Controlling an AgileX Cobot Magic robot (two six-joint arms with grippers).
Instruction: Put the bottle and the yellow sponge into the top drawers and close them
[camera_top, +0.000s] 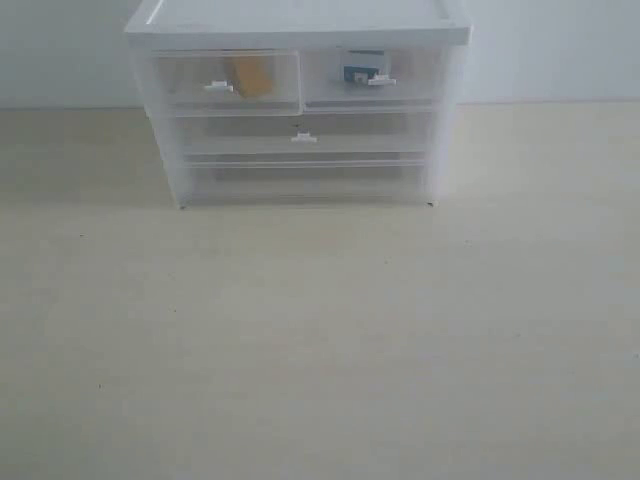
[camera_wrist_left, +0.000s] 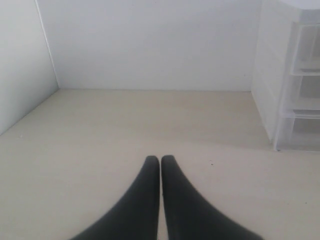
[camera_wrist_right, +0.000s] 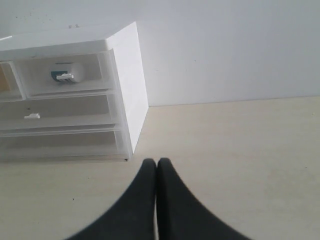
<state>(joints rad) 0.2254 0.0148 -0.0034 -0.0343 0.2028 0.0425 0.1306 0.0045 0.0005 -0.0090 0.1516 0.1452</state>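
Observation:
The white drawer cabinet (camera_top: 297, 30) stands at the back of the table. Both top drawers sit pushed in. Through the left top drawer (camera_top: 190, 95) the yellow sponge (camera_top: 250, 76) shows. Inside the right top drawer (camera_top: 415, 75) lies the bottle (camera_top: 362, 68), its teal label visible; the right wrist view shows the bottle (camera_wrist_right: 67, 71) too. Neither arm appears in the exterior view. My left gripper (camera_wrist_left: 160, 161) is shut on nothing, above bare table well away from the cabinet's side (camera_wrist_left: 265, 75). My right gripper (camera_wrist_right: 156, 163) is shut and empty well away from the cabinet.
Below the top drawers are two full-width drawers (camera_top: 305, 150), also pushed in. White walls (camera_wrist_left: 150, 45) close the back and the left of the beige table (camera_top: 320, 340).

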